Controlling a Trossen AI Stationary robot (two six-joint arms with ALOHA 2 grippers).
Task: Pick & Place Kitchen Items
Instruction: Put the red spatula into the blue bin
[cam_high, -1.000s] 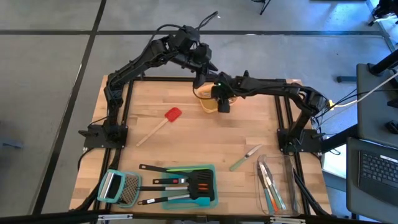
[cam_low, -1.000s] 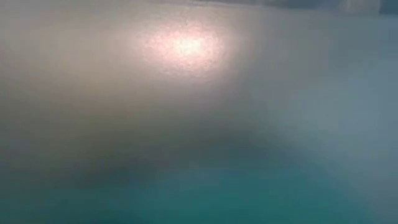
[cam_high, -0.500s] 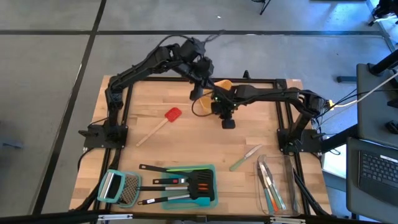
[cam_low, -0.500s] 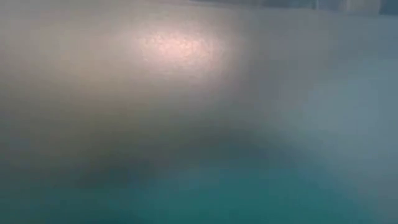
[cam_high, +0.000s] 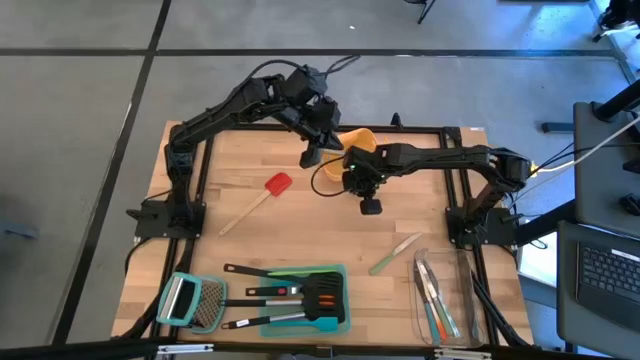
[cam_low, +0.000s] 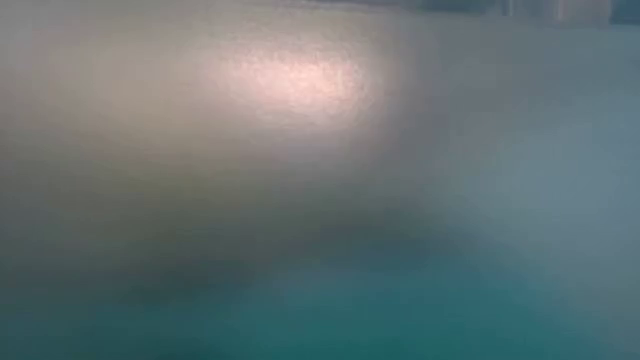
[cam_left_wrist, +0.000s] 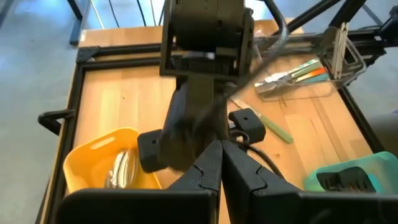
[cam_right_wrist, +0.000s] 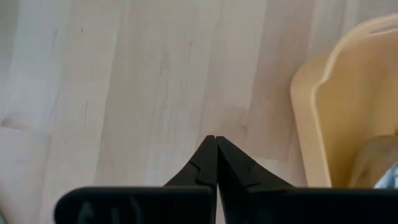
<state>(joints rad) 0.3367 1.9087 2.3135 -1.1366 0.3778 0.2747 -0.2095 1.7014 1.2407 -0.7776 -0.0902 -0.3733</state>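
Note:
My left gripper (cam_high: 310, 157) is shut and holds nothing; it hangs by the left rim of the orange container (cam_high: 350, 143), which holds silver spoons (cam_left_wrist: 121, 169). My right gripper (cam_high: 371, 206) is also shut and holds nothing, over bare wood just in front of that container (cam_right_wrist: 339, 106). On the table lie a red spatula with a wooden handle (cam_high: 262, 196) at the left and a slim green-handled knife (cam_high: 393, 254) at the right. Black turners (cam_high: 300, 297) rest on the teal tray (cam_high: 342, 272). The low view shows only blur.
A metal grater with a light-blue handle (cam_high: 188, 302) lies at the near left. A clear container (cam_high: 452, 262) with several utensils stands at the near right. Black frame rails (cam_high: 455, 190) run along the table's sides and far edge. Bare wood lies mid-table.
My right gripper has drawn back from the orange container toward the table's near edge. My left gripper has come away from over the container, toward the near edge and a little left.

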